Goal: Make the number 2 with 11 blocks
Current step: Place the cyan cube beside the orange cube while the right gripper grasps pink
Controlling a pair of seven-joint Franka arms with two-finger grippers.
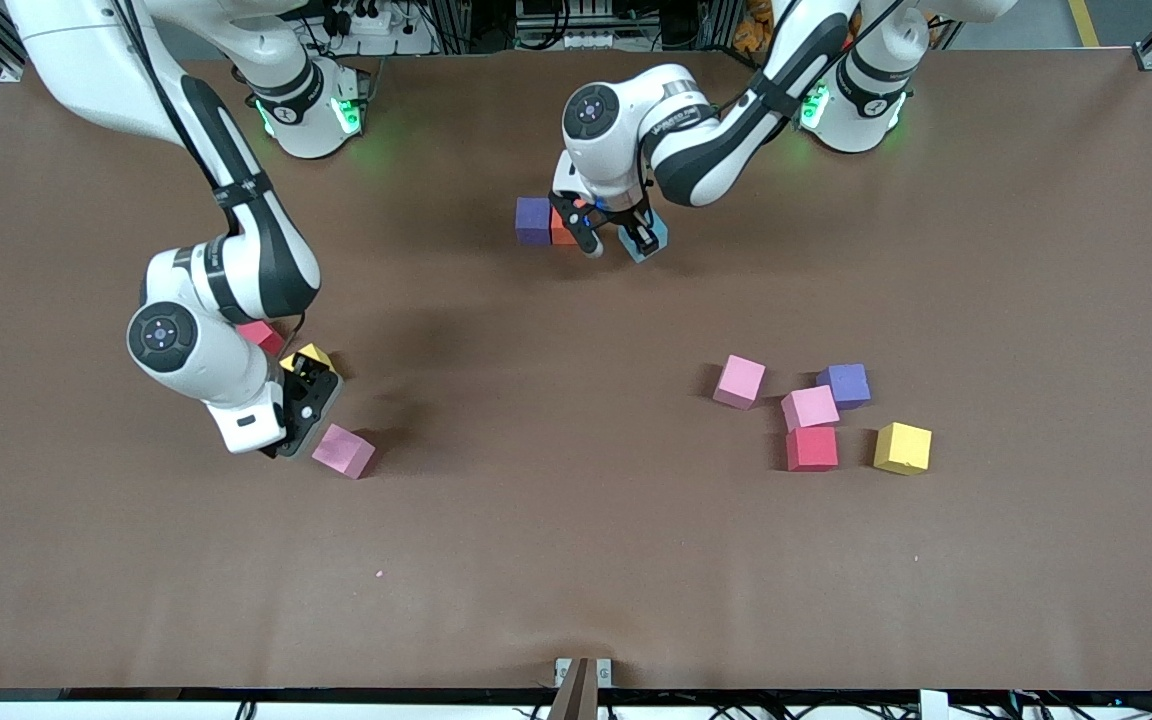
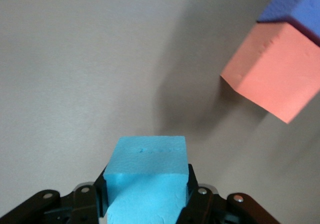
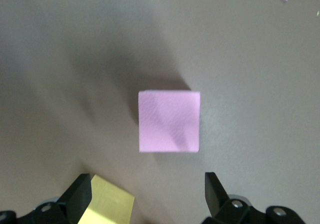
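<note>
Barely begun: purple cube [image 1: 533,220] and orange cube [image 1: 563,230] side by side at upper centre. Left claw [image 1: 619,243] clamped on blue cube [image 1: 652,240] beside them. Right claw [image 1: 308,408] apart over pink cube [image 1: 344,451], lower left. Nine blocks unplaced.

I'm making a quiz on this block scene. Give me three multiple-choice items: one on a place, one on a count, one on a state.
1. The orange block lies beside which block?
A. purple
B. yellow
C. red

2. How many blocks form the loose group toward the left arm's end of the table?
A. three
B. five
C. seven

3. The left tool is:
A. open over bare table
B. shut on the light blue block
C. shut on a pink block

Answers:
1 A: the orange block touches a purple block.
2 B: two pink, one purple, one red and one yellow sit there.
3 B: the left tool clamps the light blue block; the right tool is open over a pink block.
</note>
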